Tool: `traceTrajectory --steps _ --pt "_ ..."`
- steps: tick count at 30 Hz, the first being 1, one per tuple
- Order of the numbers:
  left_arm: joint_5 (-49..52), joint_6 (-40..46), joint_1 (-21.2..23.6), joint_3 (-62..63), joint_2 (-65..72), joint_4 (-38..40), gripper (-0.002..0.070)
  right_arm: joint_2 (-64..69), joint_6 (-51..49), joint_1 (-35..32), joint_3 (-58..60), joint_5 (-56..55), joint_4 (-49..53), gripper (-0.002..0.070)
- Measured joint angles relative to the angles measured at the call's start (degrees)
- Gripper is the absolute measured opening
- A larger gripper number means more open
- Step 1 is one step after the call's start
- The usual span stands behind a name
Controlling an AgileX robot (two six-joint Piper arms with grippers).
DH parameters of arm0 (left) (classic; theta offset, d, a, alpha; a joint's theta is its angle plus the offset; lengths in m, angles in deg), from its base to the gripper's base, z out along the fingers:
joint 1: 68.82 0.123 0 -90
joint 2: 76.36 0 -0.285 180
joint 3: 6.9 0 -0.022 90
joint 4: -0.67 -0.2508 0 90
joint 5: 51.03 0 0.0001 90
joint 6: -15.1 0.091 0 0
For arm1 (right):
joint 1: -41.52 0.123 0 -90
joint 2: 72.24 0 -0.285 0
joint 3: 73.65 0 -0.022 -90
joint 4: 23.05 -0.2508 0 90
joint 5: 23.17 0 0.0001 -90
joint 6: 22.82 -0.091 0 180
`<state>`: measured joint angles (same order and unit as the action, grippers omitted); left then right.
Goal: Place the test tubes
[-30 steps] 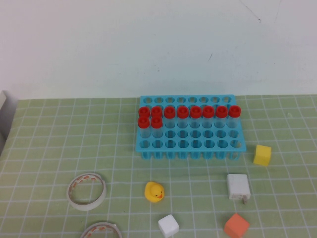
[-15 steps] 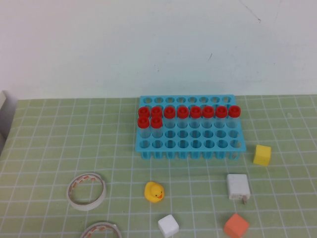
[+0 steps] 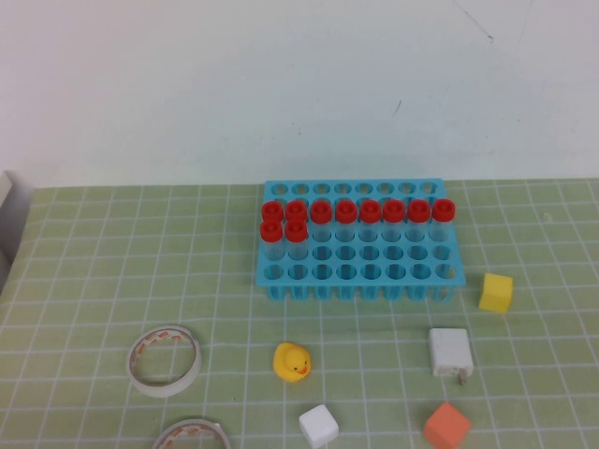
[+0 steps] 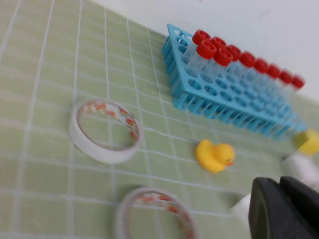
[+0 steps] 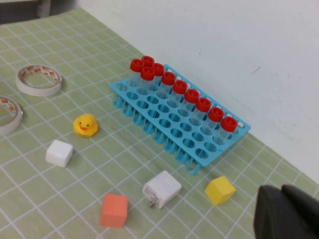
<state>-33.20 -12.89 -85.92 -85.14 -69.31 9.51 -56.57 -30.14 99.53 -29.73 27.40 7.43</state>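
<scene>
Red-capped clear test tubes (image 3: 357, 220) in blue rack (image 3: 356, 273); left gripper (image 4: 280, 191), right gripper (image 5: 281, 196) aloft.

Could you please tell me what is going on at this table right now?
Nothing is being handled at this moment. Ten red-capped test tubes stand in the blue rack: eight in one row, and two more in the next row toward the robot, at the rack's left end. The left gripper and the right gripper are both shut, hold nothing and sit well back from the rack.
</scene>
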Motion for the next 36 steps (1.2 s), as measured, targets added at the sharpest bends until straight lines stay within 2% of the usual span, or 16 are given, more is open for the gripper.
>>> traceTrajectory --steps 7,12,17,24,36 --pt "0.1 29.7 3.1 0.0 0.0 1.5 0.0 0.0 0.0 0.0 0.0 0.0 0.0 -0.0001" --pt "0.1 41.7 7.6 0.0 0.0 1.7 0.0 0.0 0.0 0.0 0.0 0.0 0.0 -0.0001" --pt "0.1 45.7 10.4 0.0 0.0 1.7 0.0 0.0 0.0 0.0 0.0 0.0 0.0 -0.0001" --pt "0.1 45.1 12.7 0.0 0.0 1.7 0.0 0.0 0.0 0.0 0.0 0.0 0.0 -0.0001" --pt "0.1 44.3 12.9 0.0 0.0 1.7 -0.0001 0.0 0.0 0.0 0.0 0.0 0.0 -0.0001"
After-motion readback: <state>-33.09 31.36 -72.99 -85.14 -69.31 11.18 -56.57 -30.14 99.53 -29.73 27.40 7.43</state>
